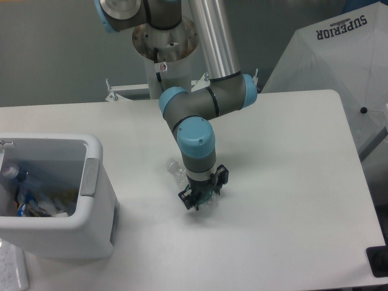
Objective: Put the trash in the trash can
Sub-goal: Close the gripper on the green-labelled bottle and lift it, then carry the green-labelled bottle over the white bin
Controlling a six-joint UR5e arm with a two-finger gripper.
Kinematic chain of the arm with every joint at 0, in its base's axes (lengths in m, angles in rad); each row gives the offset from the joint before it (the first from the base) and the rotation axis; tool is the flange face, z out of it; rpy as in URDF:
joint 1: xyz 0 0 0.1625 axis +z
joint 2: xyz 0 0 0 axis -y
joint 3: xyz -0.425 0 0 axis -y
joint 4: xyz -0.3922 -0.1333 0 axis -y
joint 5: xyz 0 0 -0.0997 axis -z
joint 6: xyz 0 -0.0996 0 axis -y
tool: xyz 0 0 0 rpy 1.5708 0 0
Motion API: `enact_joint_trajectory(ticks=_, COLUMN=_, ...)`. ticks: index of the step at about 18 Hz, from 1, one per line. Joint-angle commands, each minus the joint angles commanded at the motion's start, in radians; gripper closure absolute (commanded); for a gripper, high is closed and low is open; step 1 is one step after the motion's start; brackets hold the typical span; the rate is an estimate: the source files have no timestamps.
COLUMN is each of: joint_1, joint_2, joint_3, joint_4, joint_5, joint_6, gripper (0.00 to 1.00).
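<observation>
Gripper (pixel 203 195): lowered to the table, fingers straddling a green-labelled bottle (pixel 208 195); whether they pinch it cannot be told.
Bottle: lies mid-table, clear neck (pixel 176 170) pointing far-left.
Trash can (pixel 91 200): near-left, well apart, already holding litter.
Technique: squeeze the body firmly, lift clear of the rim before traversing left.
</observation>
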State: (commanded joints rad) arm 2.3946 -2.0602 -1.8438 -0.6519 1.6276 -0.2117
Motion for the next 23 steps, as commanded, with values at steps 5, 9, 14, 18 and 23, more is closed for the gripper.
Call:
enact_joint_trajectory(ticks=5, joint_1=0.0, joint_2=0.003, joint_3=0.005, joint_4=0.0, joint_5=0.003, joint_6=0.006, gripper=0.34)
enact_joint_trajectory(ticks=9, joint_1=0.002, joint_2=0.006, joint_3=0.009, joint_4=-0.002, joint_5=0.005, joint_6=0.011, gripper=0.34)
enact_joint_trajectory(ticks=14, joint_1=0.002, joint_2=0.017, joint_3=0.037, joint_4=-0.002, joint_5=0.009, joint_6=0.014, gripper=0.34)
enact_joint_trajectory(ticks=18, joint_1=0.0, joint_2=0.11, joint_3=0.139, joint_4=0.002, joint_5=0.012, joint_6=0.018, gripper=0.34)
enact_joint_trajectory(ticks=23, joint_1=-0.006, joint_2=0.126, joint_3=0.368, joint_4=0.003, joint_5=0.002, joint_6=0.014, gripper=0.34)
